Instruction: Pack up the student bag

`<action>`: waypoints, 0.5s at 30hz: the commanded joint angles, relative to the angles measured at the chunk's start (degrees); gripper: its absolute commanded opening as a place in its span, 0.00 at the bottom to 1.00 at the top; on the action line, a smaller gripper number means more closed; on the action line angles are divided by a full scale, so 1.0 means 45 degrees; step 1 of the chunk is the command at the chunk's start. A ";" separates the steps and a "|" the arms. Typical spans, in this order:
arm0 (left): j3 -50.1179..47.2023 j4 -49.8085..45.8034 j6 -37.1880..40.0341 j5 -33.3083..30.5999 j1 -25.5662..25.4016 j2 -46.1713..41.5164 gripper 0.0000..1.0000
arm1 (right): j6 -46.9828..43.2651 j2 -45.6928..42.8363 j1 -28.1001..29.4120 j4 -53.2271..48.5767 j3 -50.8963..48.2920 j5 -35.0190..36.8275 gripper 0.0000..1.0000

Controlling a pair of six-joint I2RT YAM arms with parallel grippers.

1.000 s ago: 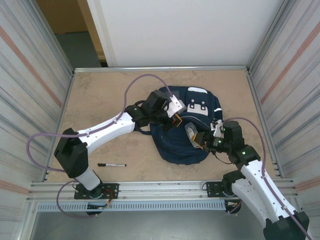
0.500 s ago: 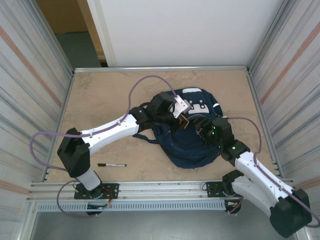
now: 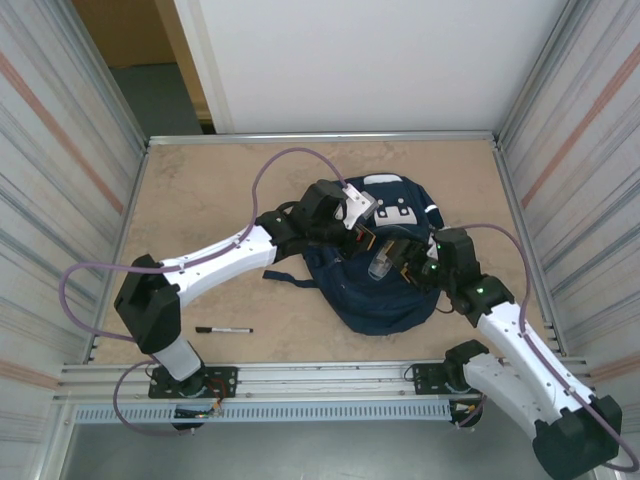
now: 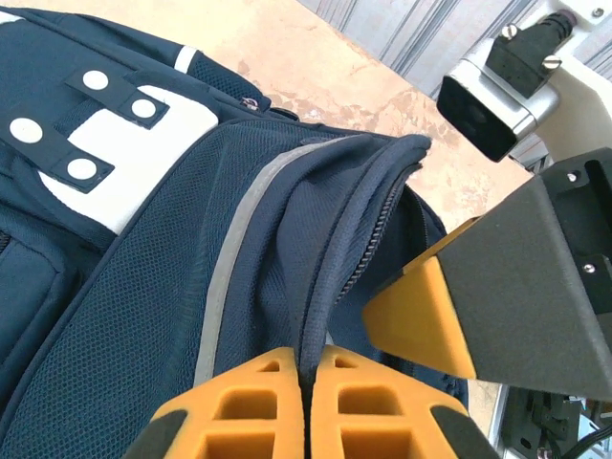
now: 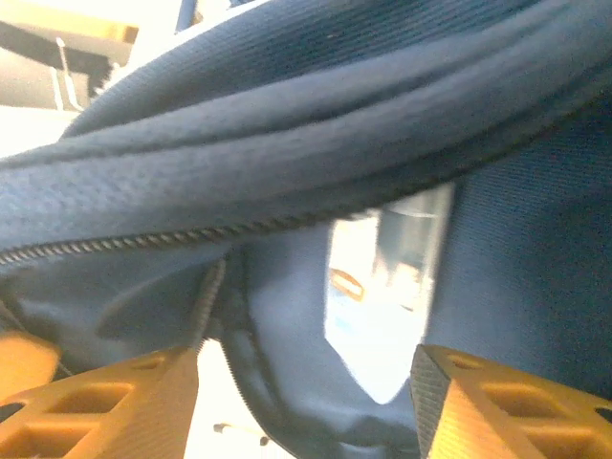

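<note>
Beige stone-look table (image 3: 200, 200), fenced by ribbed metal walls on 2 sides and a white panel along the far edge. Left gripper (image 4: 307, 382) pressed together, its 2 orange pads pinching a fold of navy mesh at the mouth of the student bag (image 3: 385, 300). Just above the pinch, an open zipper (image 4: 375, 234) along the lifted lip, a grey stripe (image 4: 234, 268) beside it, then a white patch (image 4: 115, 163) crossed by dark straps with pale dots. Close on the right of the fold, 1 orange finger (image 4: 421, 311) of the other arm, black housing behind it. Right gripper (image 5: 304, 359) spread apart at the bag's opening, nothing clamped. Between and beyond its pads, inside the opening, a clear item (image 5: 387, 277), blurred, kind not to be told; above it the bag's padded lip and zipper teeth running across. Seen from above: both grippers meeting over the middle of the bag, the bag lying right of the table's centre, closer to the right edge than the left, its top end close to the far edge. Further out, 1 black marker pen (image 3: 224, 329) on the bare table by the near edge, towards the left, well apart from the bag
</note>
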 commanded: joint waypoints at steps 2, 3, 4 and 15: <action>0.0467 0.0936 -0.0267 0.0447 0.0163 0.0001 0.00 | -0.1890 -0.0329 -0.0428 -0.1562 0.0315 -0.1066 0.53; 0.0452 0.0894 -0.0250 0.0454 0.0163 -0.0014 0.00 | -0.2053 -0.0246 -0.0417 -0.1530 0.0317 -0.1062 0.51; 0.0419 0.0928 -0.0225 0.0424 0.0163 -0.0035 0.00 | -0.2153 -0.0049 -0.0403 -0.1440 0.0333 -0.1129 0.51; 0.0134 0.1281 -0.0618 0.1017 0.0173 0.0037 0.00 | -0.2107 0.2719 0.1433 0.1774 0.0320 0.1063 0.34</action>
